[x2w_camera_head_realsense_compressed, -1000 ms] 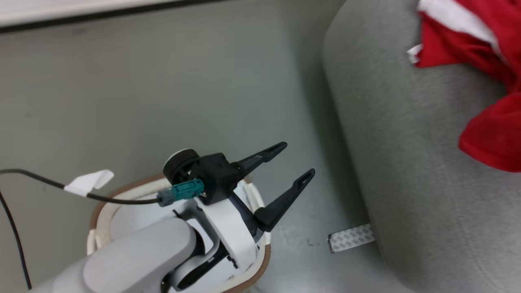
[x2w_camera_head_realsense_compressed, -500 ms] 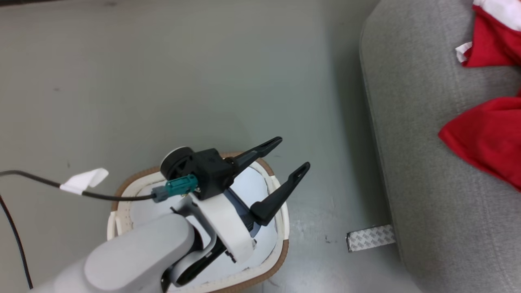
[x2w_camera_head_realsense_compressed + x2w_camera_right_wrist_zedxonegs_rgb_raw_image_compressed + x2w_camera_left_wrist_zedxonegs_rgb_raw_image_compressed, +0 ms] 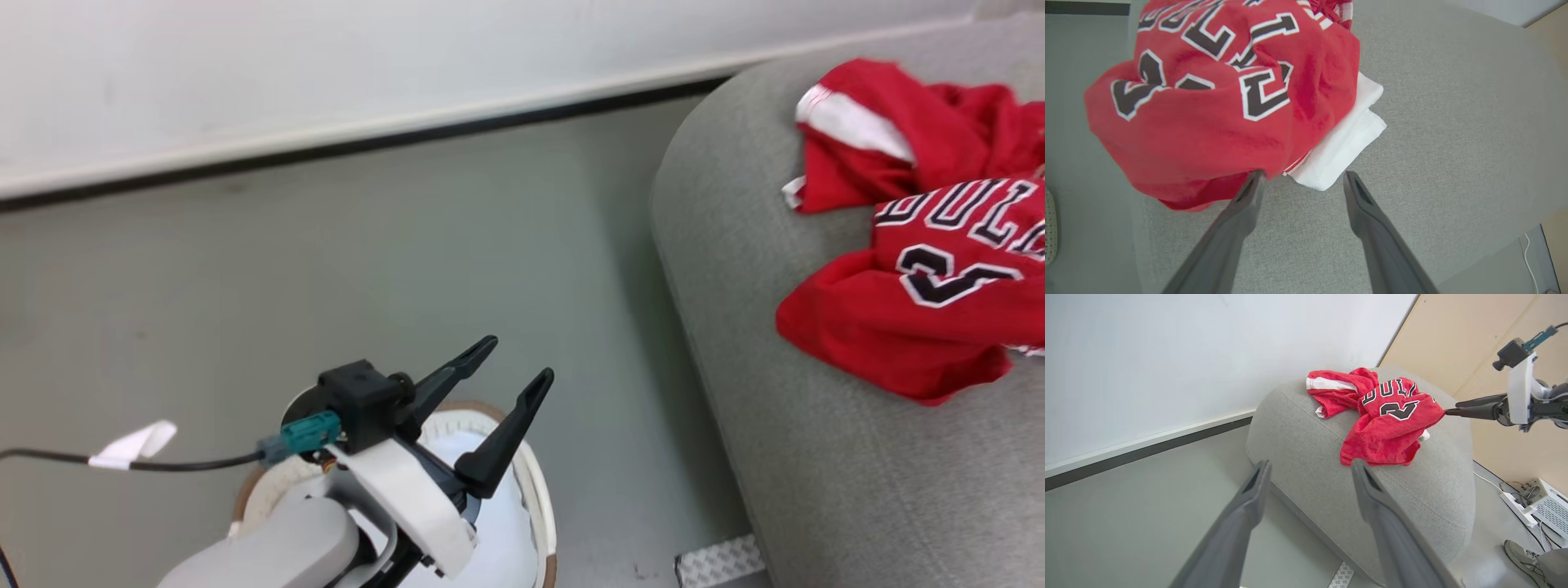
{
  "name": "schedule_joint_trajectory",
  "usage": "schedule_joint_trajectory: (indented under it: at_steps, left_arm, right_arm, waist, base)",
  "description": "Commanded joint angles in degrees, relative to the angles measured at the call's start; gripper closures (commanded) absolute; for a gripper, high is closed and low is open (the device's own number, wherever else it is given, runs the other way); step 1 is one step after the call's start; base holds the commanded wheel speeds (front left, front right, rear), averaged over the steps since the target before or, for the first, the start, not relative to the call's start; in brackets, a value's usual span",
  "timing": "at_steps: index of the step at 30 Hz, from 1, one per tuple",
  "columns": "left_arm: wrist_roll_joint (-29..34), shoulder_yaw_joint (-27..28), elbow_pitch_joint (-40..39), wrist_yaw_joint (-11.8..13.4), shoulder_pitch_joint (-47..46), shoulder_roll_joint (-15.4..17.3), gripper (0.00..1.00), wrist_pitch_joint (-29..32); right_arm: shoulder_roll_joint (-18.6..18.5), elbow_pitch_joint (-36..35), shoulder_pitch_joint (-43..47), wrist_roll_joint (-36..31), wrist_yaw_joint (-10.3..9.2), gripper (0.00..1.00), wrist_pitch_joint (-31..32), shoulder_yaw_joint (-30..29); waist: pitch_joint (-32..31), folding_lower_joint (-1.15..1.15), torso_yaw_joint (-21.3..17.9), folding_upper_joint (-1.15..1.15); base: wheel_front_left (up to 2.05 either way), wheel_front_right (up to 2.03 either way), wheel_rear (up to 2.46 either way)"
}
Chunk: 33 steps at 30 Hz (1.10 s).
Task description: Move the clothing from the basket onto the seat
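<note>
Head view puts our left gripper [image 3: 518, 357] nearest, low in the picture, its two dark fingers spread wide with nothing between them. It hangs over the basket [image 3: 531, 482], which stands on the grey floor [image 3: 326, 269] beneath our forearm. A black cable [image 3: 212, 464] with a white tag runs off to the left. A strip of patterned tape [image 3: 718, 559] lies on the floor beside the foot of the seat [image 3: 775, 425]. Farther on, the clothes [image 3: 910, 229] lie in a crumpled heap on top of the seat, near its rounded end, with the lettered jersey [image 3: 922, 343] on the nearer side. A white wall [image 3: 326, 65] rises behind.

From the left wrist we look between the spread fingers to the seat, where our right gripper [image 3: 1452, 408] reaches in from the far side, its tips at the jersey's edge. From the right wrist its fingers [image 3: 1229, 237] stand wide apart above the seat fabric, gripping nothing. One tip sits at the red hem, and we cannot tell whether it touches. A white fold of cloth [image 3: 1339, 143] pokes out from under the jersey.
</note>
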Motion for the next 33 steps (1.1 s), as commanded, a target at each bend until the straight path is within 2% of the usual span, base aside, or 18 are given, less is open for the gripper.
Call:
schedule_joint_trajectory:
  at_steps: [1, 7, 10, 14, 19, 20, 27, 31, 33]
  left_arm:
    - [-1.07, 0.83, -0.39, 0.65, 1.56, 0.16, 0.0, -0.53]
    - [-2.09, 4.94, -0.91, 2.25, 5.97, 0.88, 0.0, -1.32]
    - [-2.04, 8.73, -1.67, 3.0, 8.35, 1.38, 0.0, -1.4]
    - [0.21, 16.42, -3.29, 3.54, 12.79, 1.7, 0.0, -1.34]
    - [2.2, 26.07, -3.86, 4.38, 19.92, 1.04, 0.0, -1.35]
    - [2.2, 26.07, -3.86, 4.38, 19.92, 1.04, 0.0, -1.35]
    - [5.79, 37.22, -3.8, 5.02, 30.87, -0.74, 0.0, -1.36]
    - [10.27, 42.21, -3.8, 5.21, 34.99, -2.56, 0.0, -1.35]
    - [13.32, 45.07, -4.09, 4.82, 37.09, -4.77, 0.0, -1.34]
  right_arm:
    - [-0.87, -3.73, 2.35, 1.25, -0.14, 0.0, 2.01, -0.57]
    - [0.0, -16.84, 5.65, 2.69, -0.14, 0.0, 4.67, -1.03]
    - [1.01, -21.32, 5.88, 3.14, -0.14, 0.0, 3.08, -0.82]
    - [3.32, -24.78, 5.97, 3.65, -0.14, 0.0, -0.63, -0.04]
    - [9.04, -24.39, 7.71, 2.82, -0.14, 0.0, -7.03, 1.51]
    - [9.04, -24.39, 7.71, 2.82, -0.14, 0.0, -7.03, 1.51]
    - [15.97, -21.14, 14.91, 1.17, -0.14, 0.0, -18.07, 3.22]
    - [19.47, -18.83, 18.69, -0.63, -0.14, 0.0, -25.35, 3.75]
    - [21.68, -17.74, 20.36, -2.33, -0.14, 0.0, -30.28, 4.07]
  waist:
    - [-4.31, 0.0, -0.97, 0.0]
    - [-8.56, 0.0, 0.35, 0.0]
    - [-10.52, 0.0, 1.81, 0.0]
    - [-12.72, 0.0, 4.48, 0.0]
    - [-16.03, 0.0, 8.23, 0.0]
    - [-16.03, 0.0, 8.23, 0.0]
    - [-20.41, 0.0, 13.02, 0.0]
    - [-21.2, 0.0, 14.84, 0.0]
    - [-21.41, 0.0, 15.49, 0.0]
  base:
    - [0.0, 0.0, 0.0]
    - [0.0, 0.0, 0.0]
    - [0.0, 0.0, 0.0]
    - [0.0, 0.0, 0.0]
    - [0.0, 0.0, 0.0]
    - [0.0, 0.0, 0.0]
    - [0.0, 0.0, 0.0]
    - [0.0, 0.0, 0.0]
    - [0.0, 0.0, 0.0]
